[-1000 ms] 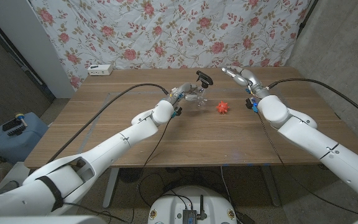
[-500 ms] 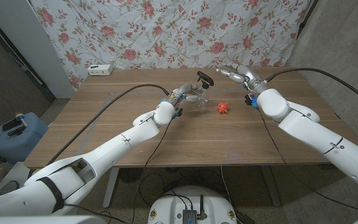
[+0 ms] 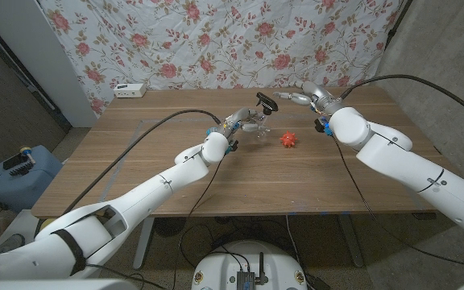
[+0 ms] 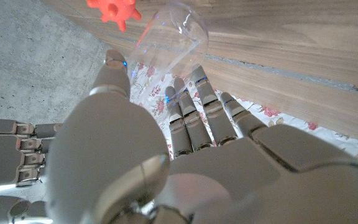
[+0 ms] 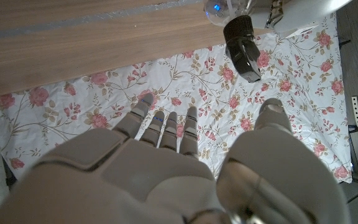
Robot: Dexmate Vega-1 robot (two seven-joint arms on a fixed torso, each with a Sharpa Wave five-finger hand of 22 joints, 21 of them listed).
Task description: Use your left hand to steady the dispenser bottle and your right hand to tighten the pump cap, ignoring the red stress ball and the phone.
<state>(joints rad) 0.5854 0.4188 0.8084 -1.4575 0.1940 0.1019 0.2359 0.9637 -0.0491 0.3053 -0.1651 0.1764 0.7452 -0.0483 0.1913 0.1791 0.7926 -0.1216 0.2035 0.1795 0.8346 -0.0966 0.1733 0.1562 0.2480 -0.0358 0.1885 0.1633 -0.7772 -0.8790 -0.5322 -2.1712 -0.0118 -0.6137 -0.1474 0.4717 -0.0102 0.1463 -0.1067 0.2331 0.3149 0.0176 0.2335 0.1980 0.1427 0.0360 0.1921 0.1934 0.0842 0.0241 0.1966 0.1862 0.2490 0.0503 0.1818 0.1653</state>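
Left hand (image 3: pixel 244 122) wrapped around the clear dispenser bottle (image 3: pixel 256 127), fingers (image 4: pixel 194 109) and thumb on its two sides, gripping it upright on the wooden table (image 3: pixel 176 173). Black pump cap (image 3: pixel 266 101) on top of the bottle, just above that hand. Right hand (image 3: pixel 300 97) empty, fingers (image 5: pixel 160 127) spread apart, near the cap but apart from it. Red stress ball (image 3: pixel 288 138) just beside the bottle, between the two hands.
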